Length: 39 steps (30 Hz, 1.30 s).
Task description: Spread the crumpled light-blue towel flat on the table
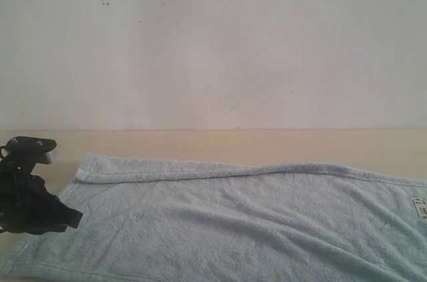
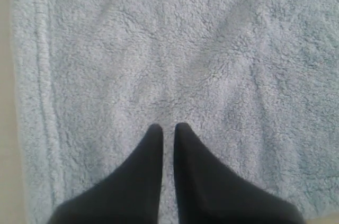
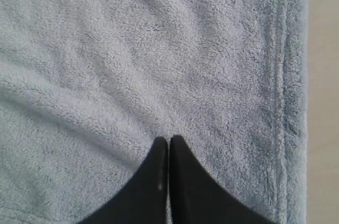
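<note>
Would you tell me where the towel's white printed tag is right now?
In the exterior view, the white printed tag lies on the towel at the far right edge of the picture, a little below the towel's far hem.

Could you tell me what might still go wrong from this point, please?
1. The towel seems to have a fold along its far edge, which may stay unflattened.
2. The left gripper and right gripper appear close to the fluffy towel, so pulling away could snag and rumple it.

Right gripper (image 3: pixel 168 140) shown over the towel (image 3: pixel 132 49)
Its jaws are pressed together; the hemmed border (image 3: pixel 279 75) is seen beside the table (image 3: pixel 324 102).
</note>
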Each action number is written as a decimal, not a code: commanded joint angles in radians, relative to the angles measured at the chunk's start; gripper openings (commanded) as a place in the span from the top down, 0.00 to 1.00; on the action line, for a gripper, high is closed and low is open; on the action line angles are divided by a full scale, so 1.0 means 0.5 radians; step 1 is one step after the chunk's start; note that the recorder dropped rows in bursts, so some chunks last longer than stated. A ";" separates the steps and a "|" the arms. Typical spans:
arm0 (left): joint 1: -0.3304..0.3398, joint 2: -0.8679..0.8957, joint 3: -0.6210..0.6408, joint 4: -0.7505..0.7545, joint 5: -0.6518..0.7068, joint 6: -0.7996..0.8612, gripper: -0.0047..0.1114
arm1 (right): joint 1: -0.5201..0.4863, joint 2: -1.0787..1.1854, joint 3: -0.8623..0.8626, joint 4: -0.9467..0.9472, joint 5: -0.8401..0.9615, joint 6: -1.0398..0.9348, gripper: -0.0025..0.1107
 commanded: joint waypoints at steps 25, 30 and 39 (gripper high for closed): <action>-0.009 0.219 0.284 0.108 -0.170 -0.161 0.92 | -0.005 -0.015 0.002 0.075 0.052 -0.043 0.98; -0.009 0.193 0.449 0.108 -0.120 -0.284 0.92 | -0.005 -0.015 0.002 0.103 0.083 -0.079 0.98; -0.009 -0.072 0.757 0.108 -0.150 -0.402 0.92 | -0.005 -0.015 0.002 0.107 0.095 -0.088 0.98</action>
